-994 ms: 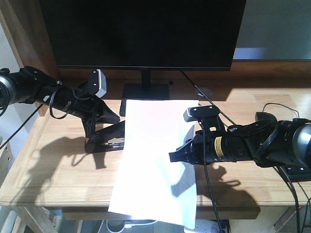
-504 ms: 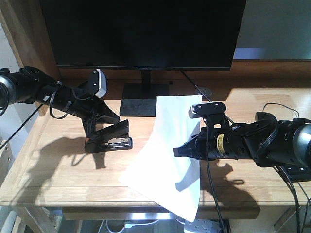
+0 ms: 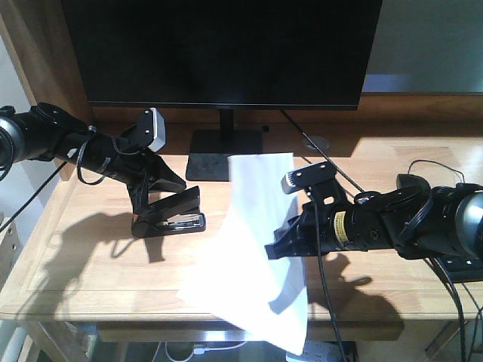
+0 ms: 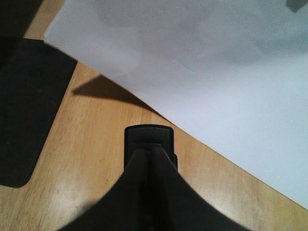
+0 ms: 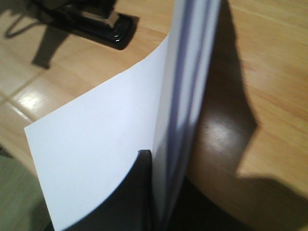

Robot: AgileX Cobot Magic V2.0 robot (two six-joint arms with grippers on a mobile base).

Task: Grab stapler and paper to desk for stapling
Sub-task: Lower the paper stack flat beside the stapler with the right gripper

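Observation:
On the desk (image 3: pixel 90 264), left of centre, the black stapler (image 3: pixel 177 219) rests with its top arm raised. My left gripper (image 3: pixel 179 202) is shut on the stapler from behind. In the left wrist view the stapler's front end (image 4: pixel 149 137) pokes out past the closed left gripper (image 4: pixel 149 153). My right gripper (image 3: pixel 275 247) is shut on the right edge of the white paper (image 3: pixel 253 226). The stack is held tilted, its lower corner hanging past the desk's front edge. In the right wrist view one finger (image 5: pixel 144 166) presses against the paper (image 5: pixel 106 120), and the stapler (image 5: pixel 103 24) lies beyond.
A large black monitor (image 3: pixel 226 53) stands at the back on a flat black base (image 3: pixel 223 154), just behind the paper's top edge. A black mouse (image 3: pixel 411 181), cables and a power strip (image 3: pixel 460 265) lie at the right. A cable grommet (image 3: pixel 317 142) sits behind.
The paper lay flat over the stapler's end earlier. It was then lifted and tilted, uncovering the stapler. My right gripper has now shifted slightly left and lower. The left arm is unchanged.

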